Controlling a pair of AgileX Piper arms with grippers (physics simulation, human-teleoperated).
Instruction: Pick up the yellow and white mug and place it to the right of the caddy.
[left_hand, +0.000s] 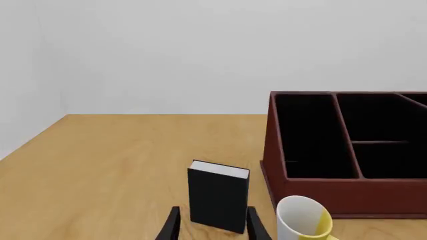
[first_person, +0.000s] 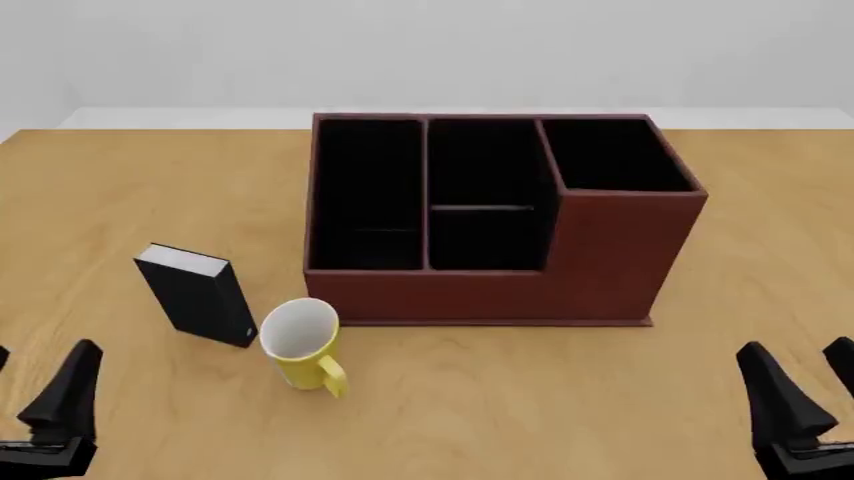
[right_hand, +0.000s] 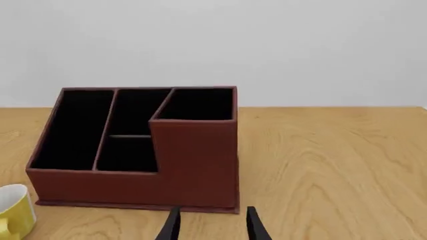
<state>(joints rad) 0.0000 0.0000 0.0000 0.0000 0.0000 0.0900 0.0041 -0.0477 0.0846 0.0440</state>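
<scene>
The yellow and white mug (first_person: 300, 342) rests on the table just in front of the caddy's left front corner, white mouth showing, yellow handle (first_person: 331, 379) toward me. The caddy (first_person: 607, 255) is a large reddish-brown box with black compartments, taller at its right end. My left gripper (first_person: 40, 352) is open and empty at the near left, well short of the mug (left_hand: 303, 219). Open and empty too, my right gripper (first_person: 794, 350) hangs at the near right, in front of the caddy's right end (right_hand: 193, 160). The right wrist view catches the mug (right_hand: 15, 210) at its edge.
A small upright black box with a white top (first_person: 198, 297) stands left of the mug, directly ahead of the left gripper (left_hand: 213, 209) in the left wrist view. Bare wooden table (first_person: 761, 250) lies right of the caddy. The table's far edge meets a pale wall.
</scene>
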